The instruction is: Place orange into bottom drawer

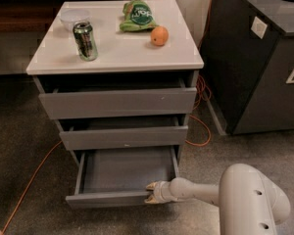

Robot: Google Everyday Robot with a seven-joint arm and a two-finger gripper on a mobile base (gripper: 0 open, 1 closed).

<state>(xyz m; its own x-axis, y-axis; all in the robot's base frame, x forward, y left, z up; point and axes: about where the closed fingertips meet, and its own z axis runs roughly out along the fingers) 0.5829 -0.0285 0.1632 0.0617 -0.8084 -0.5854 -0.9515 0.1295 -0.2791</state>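
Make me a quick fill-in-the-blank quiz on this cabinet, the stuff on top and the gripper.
The orange lies on the cabinet top beside the green ____.
The can stands ____ on that top.
The gripper is at the front of the open ____ drawer.
Missing words: bag; upright; bottom.

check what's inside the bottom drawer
Only bare grey floor shows in the bottom drawer; its back is hidden under the middle drawer. The gripper is at its front edge.
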